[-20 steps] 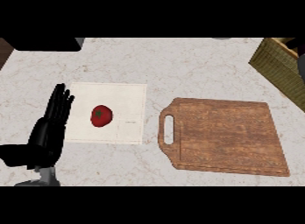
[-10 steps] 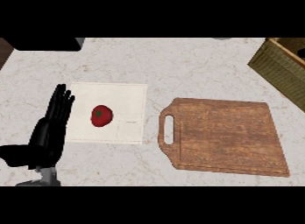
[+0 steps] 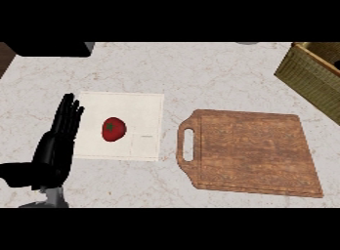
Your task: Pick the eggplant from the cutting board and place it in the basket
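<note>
While my left hand (image 3: pixel 57 141) rests open by the white mat (image 3: pixel 140 105), I see no eggplant on the cutting board (image 3: pixel 256 151); the basket (image 3: pixel 313 73) sits far right.

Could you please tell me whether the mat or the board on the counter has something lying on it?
The white square mat beside the left hand: a red tomato lies on it. The brown wooden board with a handle slot is bare.

Marble counter (image 3: pixel 201 78) lies open across the far middle. The wooden cutting board (image 3: pixel 256 151) occupies the near right, a white mat (image 3: pixel 133 127) bearing a tomato (image 3: pixel 114 129) the left. The wicker basket (image 3: pixel 313 78) blocks the far right corner.
</note>
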Tool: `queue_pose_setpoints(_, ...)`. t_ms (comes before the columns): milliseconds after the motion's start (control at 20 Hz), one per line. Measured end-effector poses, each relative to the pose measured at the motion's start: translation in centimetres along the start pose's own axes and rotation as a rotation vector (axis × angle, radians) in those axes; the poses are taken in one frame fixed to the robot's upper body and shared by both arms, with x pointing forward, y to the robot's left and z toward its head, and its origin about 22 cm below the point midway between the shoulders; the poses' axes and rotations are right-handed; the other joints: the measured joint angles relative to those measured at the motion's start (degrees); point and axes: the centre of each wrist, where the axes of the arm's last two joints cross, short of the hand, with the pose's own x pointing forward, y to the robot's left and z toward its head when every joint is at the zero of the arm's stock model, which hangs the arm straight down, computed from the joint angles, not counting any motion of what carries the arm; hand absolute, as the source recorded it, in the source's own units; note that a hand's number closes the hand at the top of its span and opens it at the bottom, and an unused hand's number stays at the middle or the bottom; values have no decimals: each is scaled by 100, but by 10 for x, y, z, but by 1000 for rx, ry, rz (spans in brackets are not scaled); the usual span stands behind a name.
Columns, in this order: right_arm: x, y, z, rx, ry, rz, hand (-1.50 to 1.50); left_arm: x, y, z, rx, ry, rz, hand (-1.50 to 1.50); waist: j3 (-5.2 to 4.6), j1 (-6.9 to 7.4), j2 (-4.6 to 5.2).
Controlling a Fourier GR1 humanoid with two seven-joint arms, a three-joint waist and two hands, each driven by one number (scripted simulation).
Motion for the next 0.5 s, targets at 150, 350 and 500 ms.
queue_pose_setpoints(150,5,-2,4,-39,-31,-53,-150,0,-1,-6,2,-3,4,0,7,-9,7)
queue_pose_setpoints(350,8,-6,5,-130,-80,-96,-150,0,-3,-4,1,1,6,0,11,-2,10)
queue_pose_setpoints(500,7,-16,2,-200,-100,-112,-150,1,-6,-5,3,9,10,0,9,-37,0)
